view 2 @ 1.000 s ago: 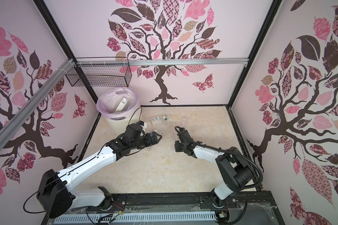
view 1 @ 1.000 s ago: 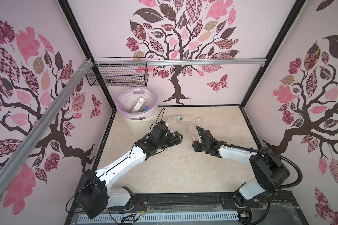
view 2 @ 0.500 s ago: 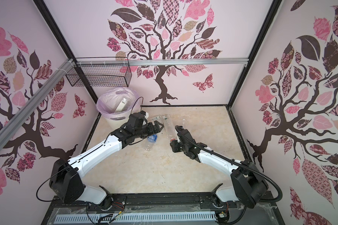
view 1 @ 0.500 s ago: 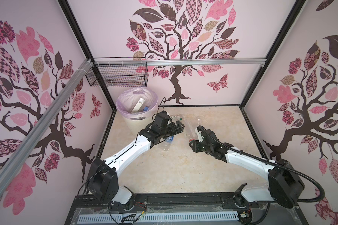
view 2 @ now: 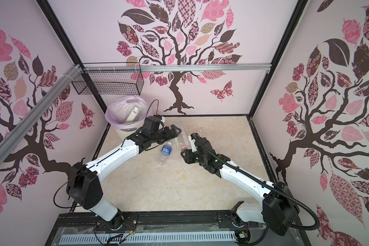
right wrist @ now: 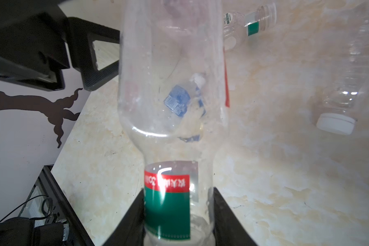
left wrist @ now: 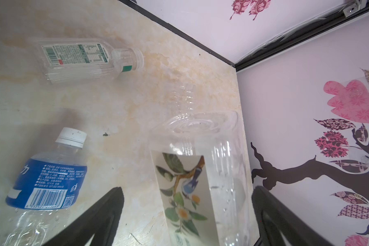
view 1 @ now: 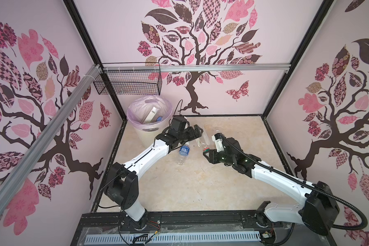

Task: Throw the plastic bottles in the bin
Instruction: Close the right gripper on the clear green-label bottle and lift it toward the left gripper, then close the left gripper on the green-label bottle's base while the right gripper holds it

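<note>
The right tool [right wrist: 178, 191] clamps the clear bottle [right wrist: 173, 85] by its red-and-green neck label, its long axis pointing at the left tool [left wrist: 186, 189], whose jaws stand wide on either side of the base. The bin [view 1: 144, 135] sits just behind that left tool, the nearer one.

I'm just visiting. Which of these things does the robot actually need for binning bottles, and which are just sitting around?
Part of the job: the bin, the blue-label bottle, the red-and-green-label bottle in the right gripper, the green-print bottle, the white-capped bottle.

Just there: the black wire basket, the silver rail, the tree wall stickers.
</note>
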Robot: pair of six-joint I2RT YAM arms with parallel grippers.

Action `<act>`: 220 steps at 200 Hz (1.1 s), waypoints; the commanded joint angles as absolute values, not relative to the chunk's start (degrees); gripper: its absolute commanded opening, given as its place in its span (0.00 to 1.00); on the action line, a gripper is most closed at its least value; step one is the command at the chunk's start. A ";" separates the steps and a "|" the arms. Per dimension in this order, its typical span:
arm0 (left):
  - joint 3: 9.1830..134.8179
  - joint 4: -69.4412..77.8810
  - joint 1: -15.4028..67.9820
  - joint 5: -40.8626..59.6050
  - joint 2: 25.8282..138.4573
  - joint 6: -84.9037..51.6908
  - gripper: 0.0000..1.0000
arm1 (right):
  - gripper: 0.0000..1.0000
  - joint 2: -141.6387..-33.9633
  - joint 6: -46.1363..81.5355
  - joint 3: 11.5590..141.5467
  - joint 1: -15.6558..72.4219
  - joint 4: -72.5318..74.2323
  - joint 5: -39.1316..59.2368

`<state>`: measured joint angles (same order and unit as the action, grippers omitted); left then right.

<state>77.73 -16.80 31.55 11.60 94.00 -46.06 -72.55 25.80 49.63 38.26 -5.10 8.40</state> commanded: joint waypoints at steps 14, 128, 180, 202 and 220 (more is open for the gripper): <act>80.42 -14.36 31.59 12.66 95.57 -45.48 0.97 | 0.42 -70.46 26.02 51.86 38.86 -4.20 11.50; 77.48 -10.46 31.61 12.49 94.33 -46.68 0.61 | 0.47 -70.48 26.05 51.06 38.89 -2.46 14.60; 77.35 -11.79 31.56 11.73 92.72 -45.83 0.58 | 0.62 -69.35 25.92 51.02 38.93 -3.38 12.98; 77.49 -12.46 31.56 11.69 92.49 -45.41 0.58 | 0.68 -68.67 25.72 51.00 38.91 -4.06 12.29; 77.61 -13.32 31.49 11.32 92.11 -44.83 0.57 | 0.77 -67.74 25.58 50.91 38.90 -4.48 11.74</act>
<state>77.78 -12.43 31.53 12.05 94.39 -46.39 -70.76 26.37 49.63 38.57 -3.73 12.95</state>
